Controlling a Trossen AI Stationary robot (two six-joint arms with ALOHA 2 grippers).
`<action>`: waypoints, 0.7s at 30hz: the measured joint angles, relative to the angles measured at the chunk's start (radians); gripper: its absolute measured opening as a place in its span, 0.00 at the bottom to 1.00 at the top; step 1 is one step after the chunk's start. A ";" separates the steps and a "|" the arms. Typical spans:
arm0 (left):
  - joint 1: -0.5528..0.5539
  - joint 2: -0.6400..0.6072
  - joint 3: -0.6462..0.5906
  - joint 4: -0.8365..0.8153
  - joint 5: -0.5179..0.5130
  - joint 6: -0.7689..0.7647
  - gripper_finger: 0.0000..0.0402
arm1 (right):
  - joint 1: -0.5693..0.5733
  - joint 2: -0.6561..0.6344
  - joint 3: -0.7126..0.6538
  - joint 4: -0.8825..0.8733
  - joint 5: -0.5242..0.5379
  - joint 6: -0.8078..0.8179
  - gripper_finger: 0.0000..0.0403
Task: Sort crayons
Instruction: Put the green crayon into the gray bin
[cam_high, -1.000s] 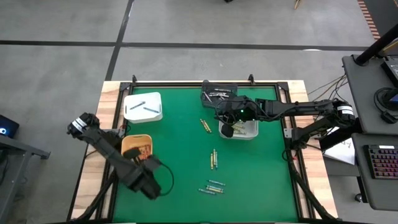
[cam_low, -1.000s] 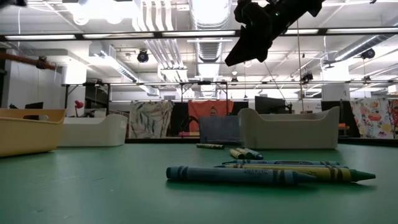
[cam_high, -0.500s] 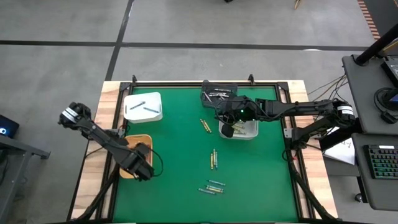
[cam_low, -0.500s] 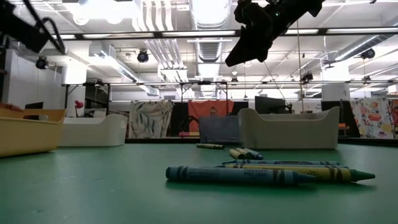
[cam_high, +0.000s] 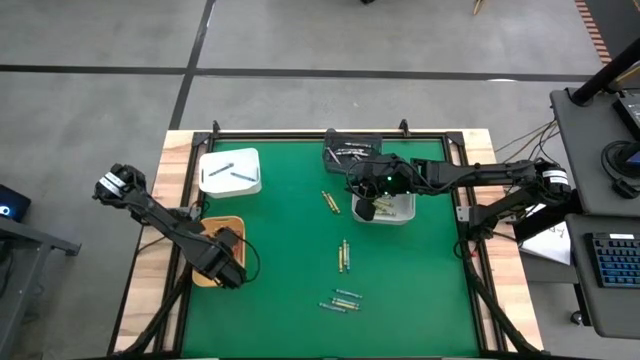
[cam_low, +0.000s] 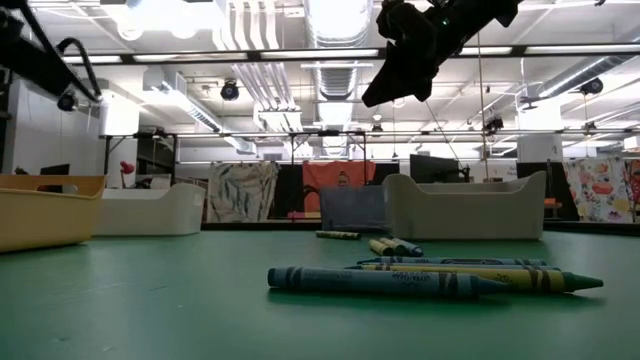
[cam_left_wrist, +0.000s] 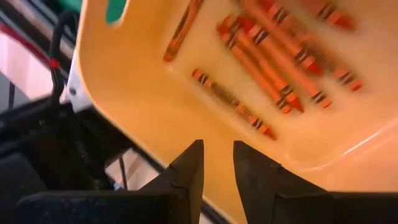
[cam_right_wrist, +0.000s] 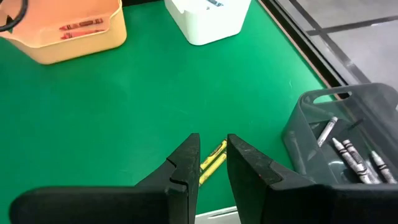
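Loose crayons lie on the green table in three small groups (cam_high: 330, 201), (cam_high: 343, 256), (cam_high: 342, 299); the low view shows a blue one (cam_low: 380, 282) nearest. Several red-orange crayons (cam_left_wrist: 273, 56) lie flat in the orange tray (cam_high: 203, 232). My left gripper (cam_left_wrist: 217, 163) hangs above that tray's near part, pointing steeply down, open, with nothing between its fingers. My right gripper (cam_right_wrist: 212, 155) hovers open and slanted down just past the far left corner of the white tray (cam_high: 398, 208) at the table's right; two yellow crayons (cam_right_wrist: 211, 158) on the table show through its gap.
A white bin (cam_high: 231, 171) with two crayons stands far left. A dark grey bin (cam_right_wrist: 348, 143) holding grey-white crayons stands at the far middle. A raised frame borders the table (cam_high: 300, 134). Open green surface lies between the trays and the crayon groups.
My left gripper has moved from above the table's near left part toward the far edge and down, and now hangs over the orange tray, covering much of it in the high view. The right arm has kept still.
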 joint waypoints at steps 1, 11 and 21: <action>-0.001 0.000 0.012 0.000 -0.020 -0.004 0.17 | 0.000 0.000 0.000 0.000 0.000 0.010 0.17; -0.003 -0.002 0.221 0.034 -0.498 0.100 0.17 | 0.002 0.048 0.100 -0.128 0.000 0.164 0.17; -0.001 -0.059 0.316 0.063 -0.807 0.367 0.07 | 0.006 0.246 0.293 -0.182 0.002 0.092 0.17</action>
